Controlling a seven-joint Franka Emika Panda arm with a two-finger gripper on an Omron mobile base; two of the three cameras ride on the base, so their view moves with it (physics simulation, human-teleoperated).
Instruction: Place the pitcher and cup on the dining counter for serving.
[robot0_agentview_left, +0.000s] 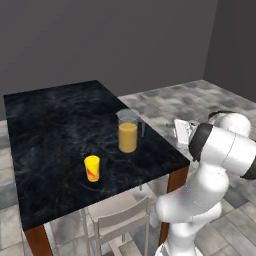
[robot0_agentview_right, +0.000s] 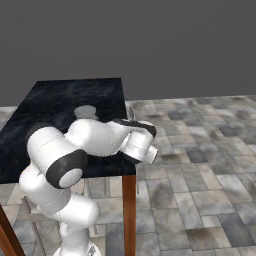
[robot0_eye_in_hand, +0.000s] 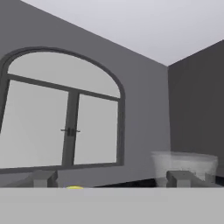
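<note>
A dark-walled room with a grey stone-tile floor holds the black marble tabletop (robot0_agentview_left: 55, 130) on reddish-brown legs. The pitcher (robot0_agentview_left: 128, 131) of orange liquid stands upright on it near the edge closest to the claw (robot0_eye_in_hand: 111, 178). The yellow cup (robot0_agentview_left: 92, 168) stands on the tabletop too, well apart from the pitcher and farther from the claw. The claw hangs beside the tabletop edge, fingers spread wide and gripping nothing; the pitcher's rim rises just beyond one fingertip. An arched window (robot0_eye_in_hand: 61, 118) lies ahead.

Arched window (robot0_eye_in_hand: 65, 118) on grey wall, pitcher (robot0_eye_in_hand: 183, 162) rim lower right, cup (robot0_eye_in_hand: 75, 187) edge
</note>
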